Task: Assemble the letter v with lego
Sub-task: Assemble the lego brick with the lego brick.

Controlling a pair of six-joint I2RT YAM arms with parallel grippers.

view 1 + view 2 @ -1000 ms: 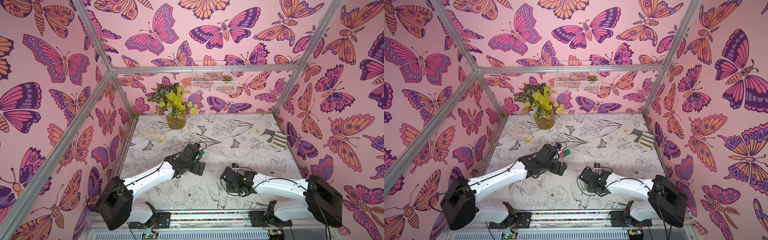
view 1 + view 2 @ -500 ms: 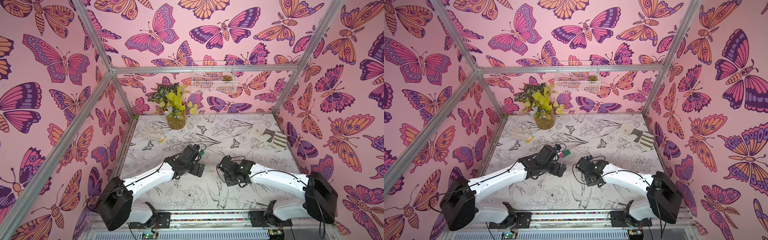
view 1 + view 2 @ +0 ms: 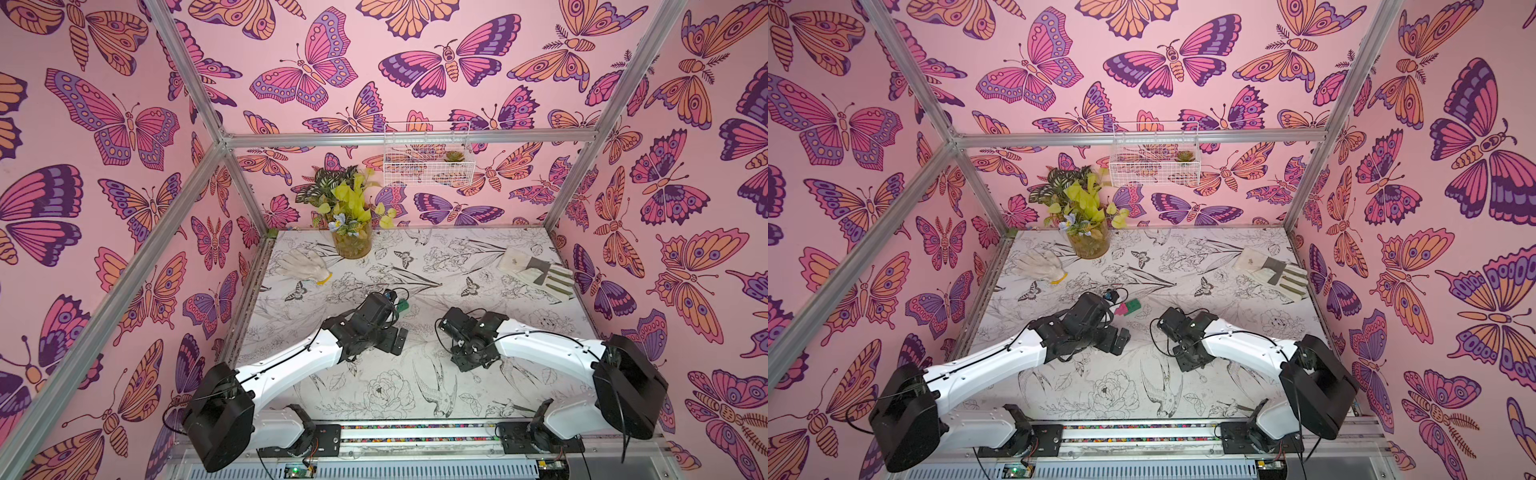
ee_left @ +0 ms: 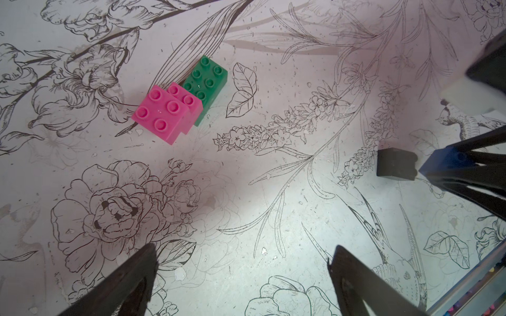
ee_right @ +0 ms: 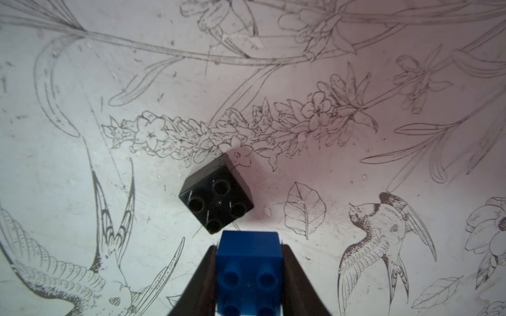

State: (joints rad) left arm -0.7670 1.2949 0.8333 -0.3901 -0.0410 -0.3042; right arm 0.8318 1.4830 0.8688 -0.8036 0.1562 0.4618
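The partly built letter v lies on the table: a green brick (image 4: 208,82) with two pink bricks (image 4: 160,113) stepped up on one end, seen in both top views (image 3: 1128,307). My left gripper (image 4: 243,247) hovers open and empty, short of this stack. A black brick (image 5: 216,197) rests alone on the table, studs up. My right gripper (image 5: 249,247) is shut on a blue brick (image 5: 249,262), held just above the table right beside the black one. The left wrist view shows the same pair, the black brick (image 4: 395,164) and the blue brick (image 4: 449,161), apart from the stack.
A glass vase of leaves (image 3: 351,241) stands at the back left, with a white glove (image 3: 301,264) beside it. A grey-and-white glove (image 3: 536,270) lies at the back right. A wire basket (image 3: 428,156) hangs on the rear wall. Both arms (image 3: 291,365) reach in from the front rail.
My right arm has swung away from the front edge toward the table's middle, carrying the blue brick. The left arm has barely moved.
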